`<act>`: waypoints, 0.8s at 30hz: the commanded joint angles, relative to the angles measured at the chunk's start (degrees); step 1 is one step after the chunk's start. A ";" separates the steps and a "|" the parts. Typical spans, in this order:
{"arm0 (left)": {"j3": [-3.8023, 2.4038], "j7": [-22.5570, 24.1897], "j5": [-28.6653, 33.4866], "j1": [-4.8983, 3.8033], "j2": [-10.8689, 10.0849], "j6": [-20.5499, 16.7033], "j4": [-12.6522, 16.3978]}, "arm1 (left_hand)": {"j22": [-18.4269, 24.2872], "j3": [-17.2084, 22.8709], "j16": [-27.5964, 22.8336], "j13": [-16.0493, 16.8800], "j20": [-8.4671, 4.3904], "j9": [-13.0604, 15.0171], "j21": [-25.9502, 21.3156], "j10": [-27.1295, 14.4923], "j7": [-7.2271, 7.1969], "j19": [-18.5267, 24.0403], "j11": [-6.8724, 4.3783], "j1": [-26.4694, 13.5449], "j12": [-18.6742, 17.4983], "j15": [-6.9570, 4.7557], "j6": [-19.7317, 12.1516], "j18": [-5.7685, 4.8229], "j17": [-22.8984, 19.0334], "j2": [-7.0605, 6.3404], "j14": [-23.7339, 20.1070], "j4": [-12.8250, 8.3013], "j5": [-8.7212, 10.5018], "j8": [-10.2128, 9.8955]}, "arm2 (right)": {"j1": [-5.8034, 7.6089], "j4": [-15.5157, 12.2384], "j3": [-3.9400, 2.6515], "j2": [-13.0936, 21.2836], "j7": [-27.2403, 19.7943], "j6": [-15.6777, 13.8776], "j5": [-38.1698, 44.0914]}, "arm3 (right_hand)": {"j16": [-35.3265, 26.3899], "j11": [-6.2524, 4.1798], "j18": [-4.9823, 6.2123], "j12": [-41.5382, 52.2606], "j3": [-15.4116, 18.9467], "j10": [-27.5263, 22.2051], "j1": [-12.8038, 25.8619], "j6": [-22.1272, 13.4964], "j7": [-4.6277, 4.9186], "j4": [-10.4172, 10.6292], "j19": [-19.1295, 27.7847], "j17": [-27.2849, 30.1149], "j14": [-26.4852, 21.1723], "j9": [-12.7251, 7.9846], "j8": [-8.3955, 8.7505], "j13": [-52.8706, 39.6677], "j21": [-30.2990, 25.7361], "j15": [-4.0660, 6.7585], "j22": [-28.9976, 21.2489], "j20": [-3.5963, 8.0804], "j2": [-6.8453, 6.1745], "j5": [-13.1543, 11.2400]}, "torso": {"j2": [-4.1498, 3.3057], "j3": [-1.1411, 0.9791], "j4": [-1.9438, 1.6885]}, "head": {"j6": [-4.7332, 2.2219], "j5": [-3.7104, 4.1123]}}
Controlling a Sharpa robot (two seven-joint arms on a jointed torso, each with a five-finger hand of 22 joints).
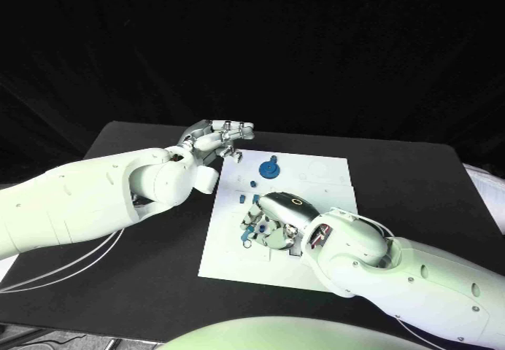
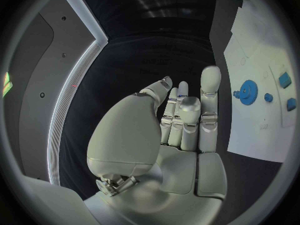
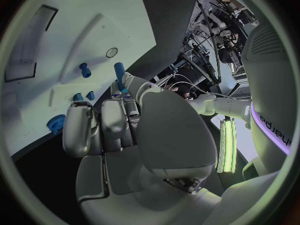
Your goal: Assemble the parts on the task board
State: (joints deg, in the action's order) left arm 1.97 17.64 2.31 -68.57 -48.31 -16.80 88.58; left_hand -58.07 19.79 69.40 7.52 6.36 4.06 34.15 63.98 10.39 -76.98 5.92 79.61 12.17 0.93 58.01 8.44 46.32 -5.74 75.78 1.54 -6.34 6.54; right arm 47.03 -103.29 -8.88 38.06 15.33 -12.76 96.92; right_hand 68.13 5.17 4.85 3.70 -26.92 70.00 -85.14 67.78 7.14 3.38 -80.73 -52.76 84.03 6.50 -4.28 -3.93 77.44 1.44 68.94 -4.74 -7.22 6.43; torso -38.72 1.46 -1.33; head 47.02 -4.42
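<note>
Right wrist view: our right hand (image 3: 119,130) pinches a blue peg (image 3: 119,74) over the task board (image 3: 94,35); beyond its fingertips, loose parts (image 3: 85,70) await; our left hand (image 1: 216,138) hovers open, empty

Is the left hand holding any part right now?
No. The left hand hovers off the task board over the black table, with nothing in its fingers; the blue gear lies untouched.

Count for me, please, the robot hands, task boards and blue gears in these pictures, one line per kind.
Robot hands: 2, the left robot hand and the right robot hand
Task board: 1
Blue gear: 1
Total: 4
</note>
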 commanded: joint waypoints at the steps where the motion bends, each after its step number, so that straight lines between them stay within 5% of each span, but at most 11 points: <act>1: -0.04 0.34 -0.21 0.01 0.15 0.80 -0.09 | 0.06 -0.13 -0.09 0.09 0.07 0.01 -0.26 -0.34 0.08 0.27 0.06 0.30 0.30 0.02 -0.50 0.88 0.01 -0.10 -0.19 -0.10 -0.16 0.02 | -0.27 0.16 0.12 -0.31 -0.73 2.88 0.82 | 0.23 -1.55 -0.28 0.19 -0.22 1.91 0.17 -0.08 0.37 -0.09 0.21 -0.08 0.51 -0.05 0.18 -0.06 -0.06 -0.23 -0.07 -0.15 0.11 0.39 | -0.01 -0.08 0.08 | 0.18 0.03; 24: -0.04 0.33 -0.18 0.12 0.16 1.09 -0.14 | 0.08 -0.21 -0.12 0.10 0.08 0.01 -0.29 -0.39 0.08 0.28 0.07 0.18 0.36 0.04 -0.52 0.88 -0.12 -0.05 -0.23 -0.02 -0.16 0.04 | -0.53 1.04 0.32 -0.78 3.92 5.53 6.47 | 0.34 -1.53 -0.30 0.22 -0.18 2.01 1.10 0.03 0.36 -0.15 0.18 -0.16 0.53 0.04 0.14 -0.12 0.01 -0.28 0.06 -0.22 0.07 0.50 | 0.04 -0.10 0.08 | 0.87 0.03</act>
State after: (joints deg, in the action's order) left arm 1.97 17.62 2.31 -68.45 -48.26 -16.75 88.36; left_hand -58.08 19.79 69.40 7.57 6.36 4.06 34.16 63.98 10.61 -76.98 5.93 79.60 12.17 0.93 57.79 8.44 46.25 -5.74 75.78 1.55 -6.33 6.54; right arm 46.58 -102.34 -8.58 37.41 17.46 -9.36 100.77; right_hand 68.13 5.16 4.85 3.72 -26.88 70.00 -84.27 67.76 7.13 3.39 -80.73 -52.89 84.03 6.49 -4.17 -4.01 77.44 1.44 68.95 -4.74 -7.26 6.77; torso -38.72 1.32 -1.21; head 47.82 -4.46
